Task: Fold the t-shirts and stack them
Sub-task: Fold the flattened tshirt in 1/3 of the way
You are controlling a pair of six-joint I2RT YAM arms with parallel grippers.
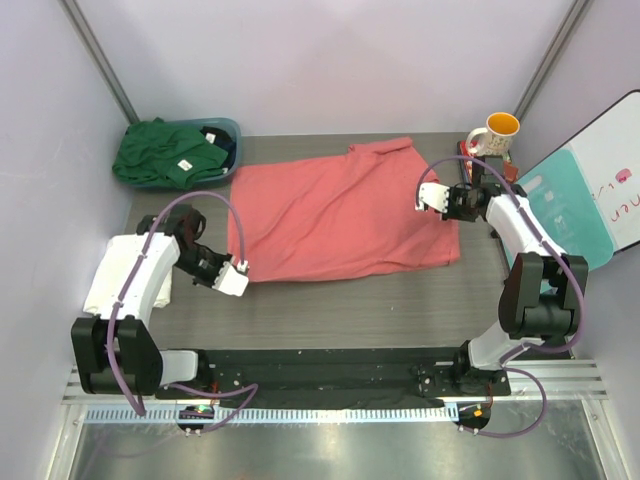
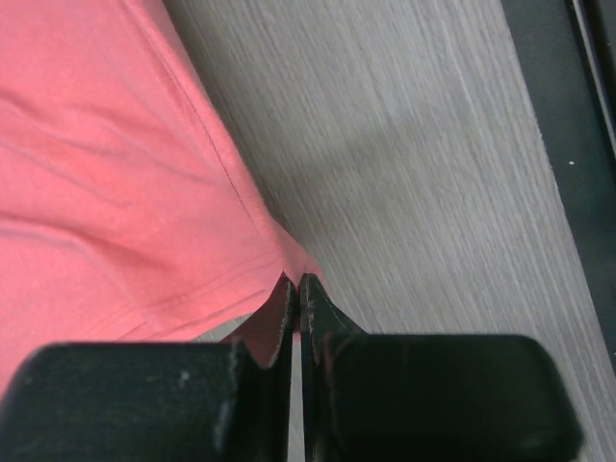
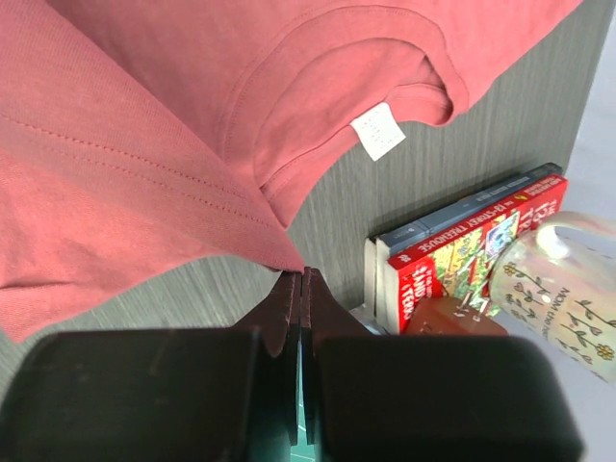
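Top view: coral-red t-shirt (image 1: 340,215) spread flat mid-table (image 1: 350,310), not folded. Dark green t-shirt (image 1: 165,150) bunched in the teal tub (image 1: 232,132), far left. Folded white shirt at the left, partly under the left arm, no stack yet. Left gripper (image 1: 240,272) is at the red shirt's near-left corner, right gripper (image 1: 428,197) at its right edge.

Left wrist: jaws closed, pinching that corner.

Right wrist: jaws closed, apparently nipping the shirt's edge. Collar label (image 3: 377,130) faces up. Books (image 3: 472,241) and mug (image 3: 558,289) are just right.

Read: red shirt's first fold only starting, white shirt already folded, and the rest is left to do.
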